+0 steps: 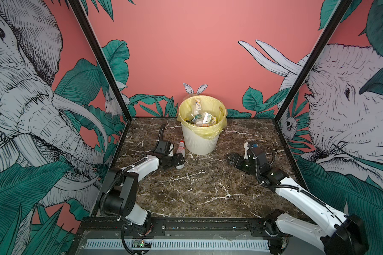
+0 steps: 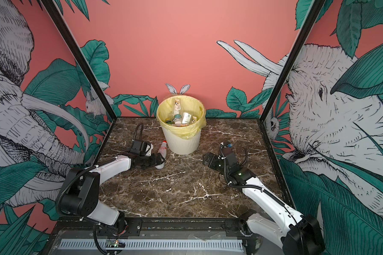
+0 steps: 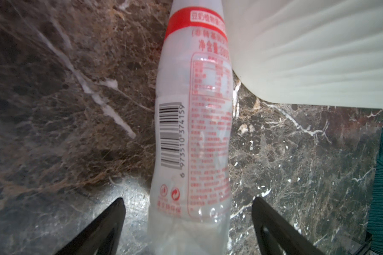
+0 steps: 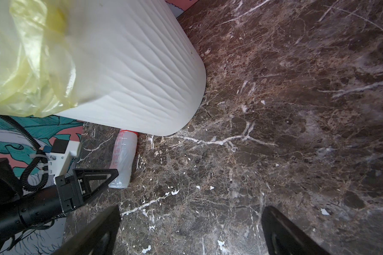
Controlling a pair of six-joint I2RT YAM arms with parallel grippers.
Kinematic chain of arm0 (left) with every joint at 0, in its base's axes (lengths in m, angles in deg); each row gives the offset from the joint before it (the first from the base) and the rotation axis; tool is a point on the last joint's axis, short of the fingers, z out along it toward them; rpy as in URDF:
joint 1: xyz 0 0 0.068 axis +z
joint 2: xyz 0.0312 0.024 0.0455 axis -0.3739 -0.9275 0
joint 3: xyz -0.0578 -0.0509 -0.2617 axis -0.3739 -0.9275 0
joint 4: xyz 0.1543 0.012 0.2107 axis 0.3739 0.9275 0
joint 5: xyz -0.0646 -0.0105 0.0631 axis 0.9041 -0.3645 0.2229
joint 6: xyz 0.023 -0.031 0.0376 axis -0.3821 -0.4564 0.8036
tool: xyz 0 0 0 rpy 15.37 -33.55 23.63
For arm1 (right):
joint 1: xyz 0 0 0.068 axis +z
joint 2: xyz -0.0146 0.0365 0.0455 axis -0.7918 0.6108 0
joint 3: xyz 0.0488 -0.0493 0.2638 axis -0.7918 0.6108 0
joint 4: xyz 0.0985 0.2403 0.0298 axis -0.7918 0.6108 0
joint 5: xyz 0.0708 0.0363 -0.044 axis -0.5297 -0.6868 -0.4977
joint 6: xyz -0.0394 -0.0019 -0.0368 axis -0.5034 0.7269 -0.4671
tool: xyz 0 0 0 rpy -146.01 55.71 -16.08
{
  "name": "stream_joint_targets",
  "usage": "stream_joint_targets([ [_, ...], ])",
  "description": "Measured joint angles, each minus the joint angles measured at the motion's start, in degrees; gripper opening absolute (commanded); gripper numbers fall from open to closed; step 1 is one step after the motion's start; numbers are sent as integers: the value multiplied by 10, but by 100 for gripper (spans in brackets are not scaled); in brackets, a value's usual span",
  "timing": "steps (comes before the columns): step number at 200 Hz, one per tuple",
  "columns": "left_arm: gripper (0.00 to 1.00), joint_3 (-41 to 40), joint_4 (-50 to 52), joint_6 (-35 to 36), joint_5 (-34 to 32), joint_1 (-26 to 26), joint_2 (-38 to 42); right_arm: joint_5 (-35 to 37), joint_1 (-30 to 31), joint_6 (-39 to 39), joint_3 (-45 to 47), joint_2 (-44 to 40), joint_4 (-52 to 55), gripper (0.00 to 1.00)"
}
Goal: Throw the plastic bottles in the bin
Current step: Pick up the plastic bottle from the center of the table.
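Note:
One plastic bottle point(image 1: 180, 150) point(image 2: 162, 150), clear with a red cap and red-printed label, lies on the marble table just left of the bin's foot. My left gripper point(image 1: 180, 162) point(image 2: 161, 162) point(image 3: 188, 198) straddles the bottle's base point(image 3: 192, 132). Its jaws are open, with a gap of table showing on each side of the bottle. The cream ribbed bin point(image 1: 200, 141) point(image 2: 181, 143) point(image 3: 307, 55) has a yellow bag and holds several bottles point(image 1: 199, 118). My right gripper point(image 1: 229, 157) point(image 2: 205, 158) point(image 4: 190, 207) is open over bare marble, to the right of the bin point(image 4: 131, 77).
The bin stands at the back middle of the dark marble table point(image 1: 197, 187). Black frame posts and patterned walls close in the left, right and back sides. In the right wrist view the lying bottle point(image 4: 124, 159) shows with a left finger point(image 4: 97, 176) beside it.

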Motion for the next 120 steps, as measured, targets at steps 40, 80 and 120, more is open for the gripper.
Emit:
stream_joint_targets([
  [40, 80, 0, -17, -3, -2, -6, -27, 0, -2, 1, 2, 0, -1, 99],
  [80, 68, 0, -29, -5, -2, -6, -33, 0, -2, 2, 2, 2, -2, 99],
  [120, 54, 0, -36, -5, -3, -7, -33, -1, -2, 3, 2, 7, -1, 99],
])
